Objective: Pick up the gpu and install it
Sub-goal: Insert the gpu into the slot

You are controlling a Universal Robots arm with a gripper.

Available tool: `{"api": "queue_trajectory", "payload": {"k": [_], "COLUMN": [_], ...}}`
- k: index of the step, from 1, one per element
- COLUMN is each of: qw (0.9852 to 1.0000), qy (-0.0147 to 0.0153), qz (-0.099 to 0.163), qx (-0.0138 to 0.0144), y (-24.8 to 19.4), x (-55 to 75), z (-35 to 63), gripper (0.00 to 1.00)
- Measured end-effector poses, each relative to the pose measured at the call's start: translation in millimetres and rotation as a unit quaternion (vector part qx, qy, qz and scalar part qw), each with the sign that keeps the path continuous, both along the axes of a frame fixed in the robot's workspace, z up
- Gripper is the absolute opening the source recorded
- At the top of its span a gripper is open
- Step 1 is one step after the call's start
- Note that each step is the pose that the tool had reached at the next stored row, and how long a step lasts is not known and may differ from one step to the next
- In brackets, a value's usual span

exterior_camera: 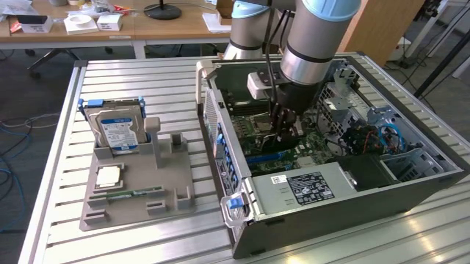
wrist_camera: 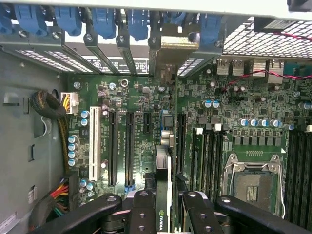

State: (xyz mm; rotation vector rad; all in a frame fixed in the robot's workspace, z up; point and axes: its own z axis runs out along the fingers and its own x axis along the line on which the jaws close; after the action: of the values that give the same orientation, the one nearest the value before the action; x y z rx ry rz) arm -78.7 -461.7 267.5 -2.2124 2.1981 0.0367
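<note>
Your black-fingered gripper (exterior_camera: 283,131) reaches down into the open grey metal computer case (exterior_camera: 353,204), and its fingers (wrist_camera: 141,212) are clamped on the gpu (wrist_camera: 163,161), a thin flat black circuit card seen edge-on in the wrist view. The card hangs over the green motherboard (wrist_camera: 136,97), between two long black expansion slots, and its pale metal bracket (wrist_camera: 168,48) sits up against the rear slot frame beside the row of blue plastic retention clips (wrist_camera: 105,22). You cannot tell from these views whether the card's edge is in a slot or only above it.

The risks, as I judge them:
- If the card is slightly off the slot line, pressing down would jam its edge on the board instead of seating it.
- The bracket could catch on the rear frame and tilt the card in your grip.
- A tilted card might knock the small blue-topped capacitors (wrist_camera: 212,104) nearby.
- The grip is on the card's narrow edge, so a sideways load could make it slip.
</note>
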Motion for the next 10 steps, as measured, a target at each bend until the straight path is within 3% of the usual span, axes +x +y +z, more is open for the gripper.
{"api": "queue_trajectory", "payload": {"k": [10], "qw": [1.0], "qy": [0.0], "qz": [0.0], "qx": [0.0], "y": [0.0], "x": [-1.4], "z": [-2.2], "gripper": [0.26]}}
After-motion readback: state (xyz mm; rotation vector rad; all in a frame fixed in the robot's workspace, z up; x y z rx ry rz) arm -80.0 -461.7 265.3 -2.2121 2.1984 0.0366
